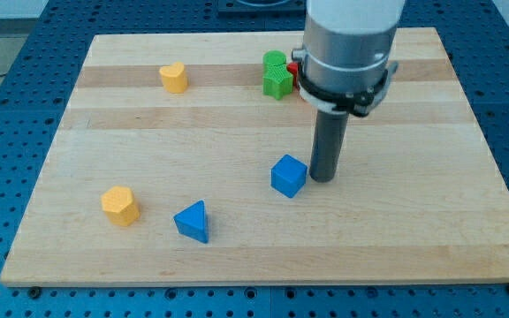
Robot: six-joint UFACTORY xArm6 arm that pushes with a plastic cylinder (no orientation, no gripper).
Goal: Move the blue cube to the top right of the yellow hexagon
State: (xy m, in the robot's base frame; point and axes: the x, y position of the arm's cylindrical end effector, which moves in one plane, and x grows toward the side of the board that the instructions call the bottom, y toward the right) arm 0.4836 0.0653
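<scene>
The blue cube [288, 175] sits near the middle of the wooden board [414, 221]. The yellow hexagon [120, 205] lies at the lower left, far to the cube's left. My tip [322, 178] rests on the board just right of the blue cube, close to its right face; I cannot tell if it touches. The rod rises into the arm's grey body [350, 44] at the view's top.
A blue triangle [193, 221] lies between the hexagon and the cube, slightly lower. A yellow heart [174, 78] is at the upper left. A green block [277, 74] and a partly hidden red block [295, 74] sit at the top, behind the arm.
</scene>
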